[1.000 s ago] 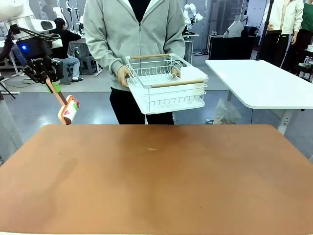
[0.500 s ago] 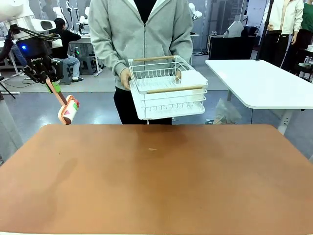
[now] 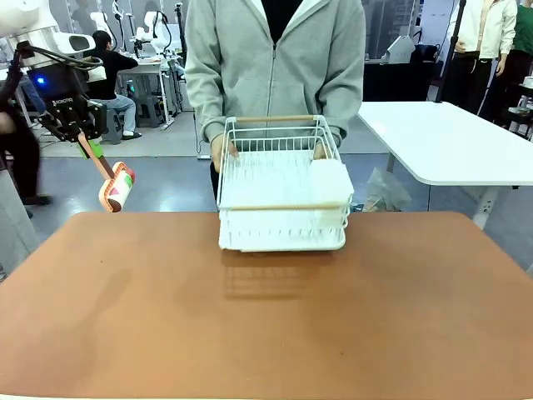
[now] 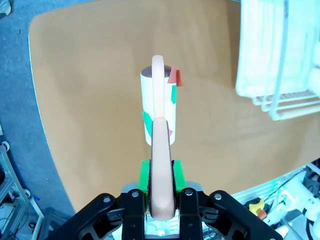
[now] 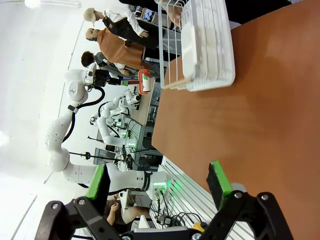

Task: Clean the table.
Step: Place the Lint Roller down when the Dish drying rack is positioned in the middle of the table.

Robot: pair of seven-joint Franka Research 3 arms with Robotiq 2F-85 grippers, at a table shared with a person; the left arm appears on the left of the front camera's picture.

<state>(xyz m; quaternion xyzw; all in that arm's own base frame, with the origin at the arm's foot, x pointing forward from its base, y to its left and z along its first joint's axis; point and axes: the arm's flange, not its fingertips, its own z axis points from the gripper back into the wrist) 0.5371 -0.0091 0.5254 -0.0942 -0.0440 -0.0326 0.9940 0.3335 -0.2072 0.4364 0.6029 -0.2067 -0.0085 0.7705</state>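
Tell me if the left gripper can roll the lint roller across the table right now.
Partly, probably: the left gripper holds the lint roller, but the rack in the person's hands covers the table's far middle.

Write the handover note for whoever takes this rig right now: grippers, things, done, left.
Left gripper: shut on the lint roller handle, held in the air off the table's far left corner.
Right gripper: open, holding nothing, above the table.
Person's hands grip the white wire rack over the table's far middle; whether it touches down cannot be told.
Done: roller in hand.
Left: rolling the tabletop.
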